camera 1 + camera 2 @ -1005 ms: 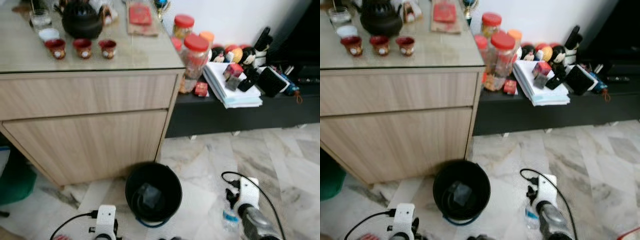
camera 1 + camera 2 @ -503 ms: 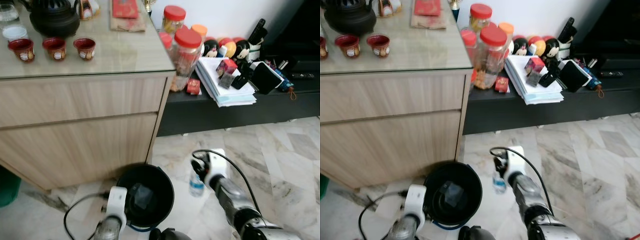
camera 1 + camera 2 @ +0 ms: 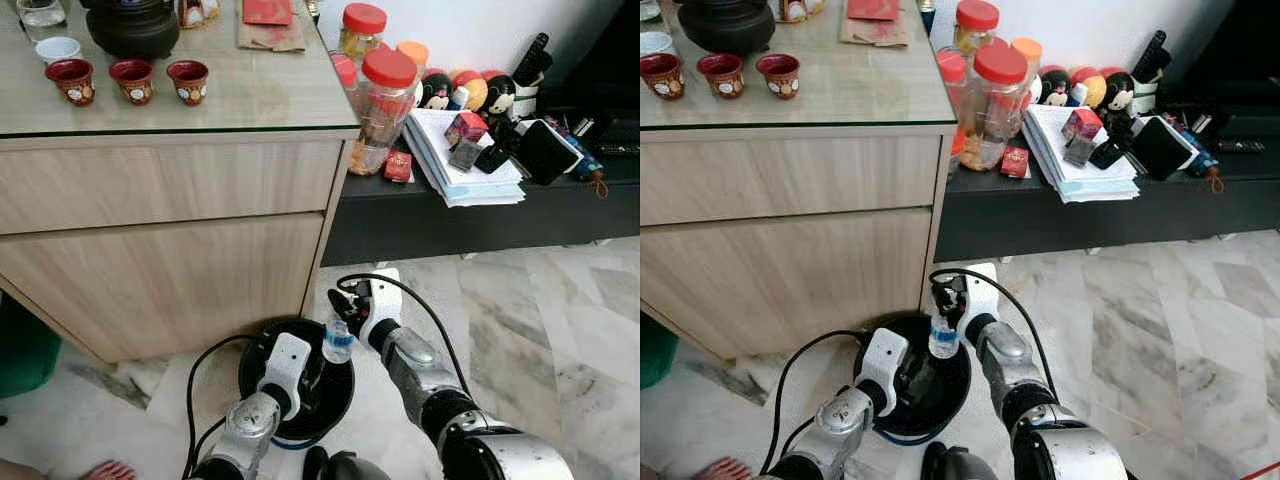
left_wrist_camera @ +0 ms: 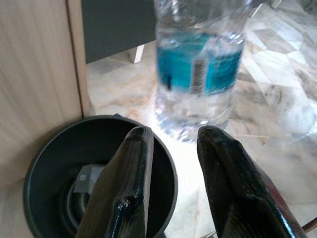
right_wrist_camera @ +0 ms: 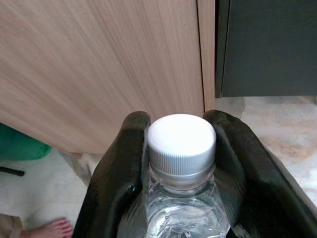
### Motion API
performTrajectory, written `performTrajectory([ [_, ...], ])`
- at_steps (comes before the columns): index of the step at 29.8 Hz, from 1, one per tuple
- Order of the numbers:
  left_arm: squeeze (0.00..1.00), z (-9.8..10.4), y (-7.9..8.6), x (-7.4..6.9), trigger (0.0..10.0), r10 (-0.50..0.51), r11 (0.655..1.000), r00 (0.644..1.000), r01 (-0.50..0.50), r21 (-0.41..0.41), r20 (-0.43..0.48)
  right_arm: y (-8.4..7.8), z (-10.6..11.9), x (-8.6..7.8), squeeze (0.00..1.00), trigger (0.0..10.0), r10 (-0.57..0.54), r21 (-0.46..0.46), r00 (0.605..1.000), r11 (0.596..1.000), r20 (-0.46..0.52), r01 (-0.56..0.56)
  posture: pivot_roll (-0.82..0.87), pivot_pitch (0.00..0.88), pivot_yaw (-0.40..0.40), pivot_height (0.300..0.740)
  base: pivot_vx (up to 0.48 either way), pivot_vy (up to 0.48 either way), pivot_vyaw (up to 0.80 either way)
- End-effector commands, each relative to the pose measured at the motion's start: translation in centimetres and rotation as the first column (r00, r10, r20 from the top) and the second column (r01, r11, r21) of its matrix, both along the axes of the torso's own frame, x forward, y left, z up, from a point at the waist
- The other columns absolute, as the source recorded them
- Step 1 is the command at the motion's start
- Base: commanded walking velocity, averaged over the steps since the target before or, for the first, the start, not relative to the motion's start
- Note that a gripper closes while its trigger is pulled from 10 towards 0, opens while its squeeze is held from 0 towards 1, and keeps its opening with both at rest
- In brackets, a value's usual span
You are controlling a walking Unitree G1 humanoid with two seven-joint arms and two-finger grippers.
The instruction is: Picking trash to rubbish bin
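Right gripper clamped on water bottle at neck, just under white cap; bottle hung upright over black bin rim. Left gripper fingers apart, nothing held (near bin). Bottle judged light, thin-walled, slippery; neck grip safest.

I noted the bin on the floor before the cabinet. The bottle hung over the bin's right rim, pinched at its neck by the right gripper. The left gripper sat over the bin, just left of the bottle. 3 cups stood on the cabinet top; jars and papers lay on the low shelf to the right.
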State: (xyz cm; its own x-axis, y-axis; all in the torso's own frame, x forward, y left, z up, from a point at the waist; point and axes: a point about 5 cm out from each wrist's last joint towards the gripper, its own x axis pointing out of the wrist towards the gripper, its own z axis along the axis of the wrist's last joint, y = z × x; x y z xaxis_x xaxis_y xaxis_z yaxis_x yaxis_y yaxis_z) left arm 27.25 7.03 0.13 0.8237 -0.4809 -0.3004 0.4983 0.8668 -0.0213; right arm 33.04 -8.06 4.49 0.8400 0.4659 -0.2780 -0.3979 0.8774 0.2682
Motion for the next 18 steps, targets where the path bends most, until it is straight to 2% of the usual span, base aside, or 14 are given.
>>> performTrajectory([
  [1,0.0,-0.22,-0.8,-0.48,10.0,-0.044,0.999,0.999,0.044,0.001,-0.011,-0.44,0.1,0.18,0.0,10.0,-0.02,0.004,1.0,1.0,-0.001,0.02,0.1,0.233,-0.201,0.74,0.0,0.0,0.0],
  [5,0.0,-0.22,-0.9,-0.59,10.0,-0.06,0.998,0.998,0.06,-0.002,-0.01,-0.12,0.14,0.15,0.0,10.0,-0.013,0.006,1.0,1.0,0.002,0.013,0.1,0.24,-0.203,0.74,0.0,0.0,0.0],
  [6,0.0,-0.26,-1.06,-0.73,10.0,-0.077,0.997,0.997,0.077,0.0,-0.012,0.15,0.12,0.08,1.0,10.0,-0.005,0.011,1.0,1.0,0.001,0.005,0.1,0.241,-0.202,0.74,0.0,0.0,0.0],
  [11,0.0,-0.2,-1.53,-0.87,10.0,-0.126,0.992,0.992,0.126,0.017,-0.009,0.32,0.12,0.02,1.0,10.0,0.0,0.026,1.0,1.0,0.0,0.0,0.1,0.24,-0.202,0.74,0.0,0.0,0.0],
  [18,0.0,0.03,-1.21,-0.51,10.0,-0.113,0.993,0.994,0.114,0.01,-0.005,-0.11,0.07,0.04,1.0,10.0,-0.005,0.02,1.0,1.0,0.003,0.004,0.1,0.24,-0.205,0.74,0.0,0.0,0.0],
])
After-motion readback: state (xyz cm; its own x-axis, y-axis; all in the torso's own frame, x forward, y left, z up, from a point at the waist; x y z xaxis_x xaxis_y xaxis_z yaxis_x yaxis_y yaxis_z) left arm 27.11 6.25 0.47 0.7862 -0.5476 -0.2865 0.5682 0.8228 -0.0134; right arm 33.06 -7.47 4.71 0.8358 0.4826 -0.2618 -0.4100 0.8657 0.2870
